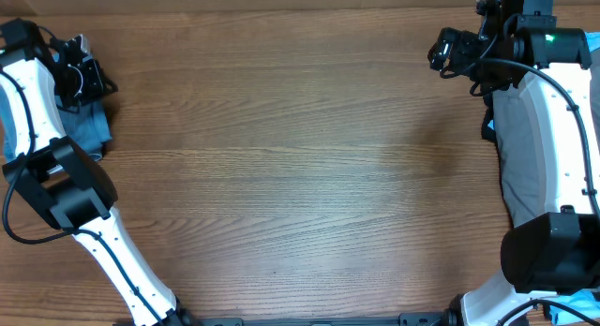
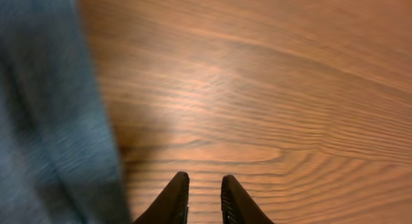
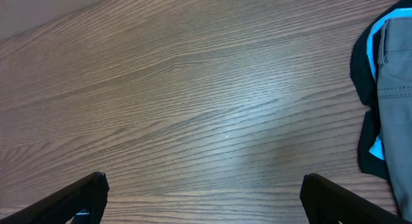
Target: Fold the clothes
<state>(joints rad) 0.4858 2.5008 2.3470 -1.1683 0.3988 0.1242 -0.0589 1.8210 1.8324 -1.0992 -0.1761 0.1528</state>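
Light-blue denim jeans (image 1: 87, 131) lie at the table's far left edge, partly under my left arm. In the left wrist view the denim (image 2: 45, 121) fills the left side, blurred. My left gripper (image 2: 205, 180) hangs over bare wood just right of the denim; its jaws stand a narrow gap apart with nothing between them. Seen from overhead, that gripper (image 1: 94, 78) is at the jeans' right edge. My right gripper (image 3: 205, 185) is wide open over bare wood, at the far right (image 1: 441, 52). Grey trousers (image 3: 396, 89) lie beside it on a black garment (image 3: 359, 63) with a pale-blue edge (image 3: 372, 53).
The wooden table (image 1: 300, 157) spans the whole view. The grey trousers (image 1: 518, 153) run along the right edge beneath my right arm. Both arm bases stand at the front edge.
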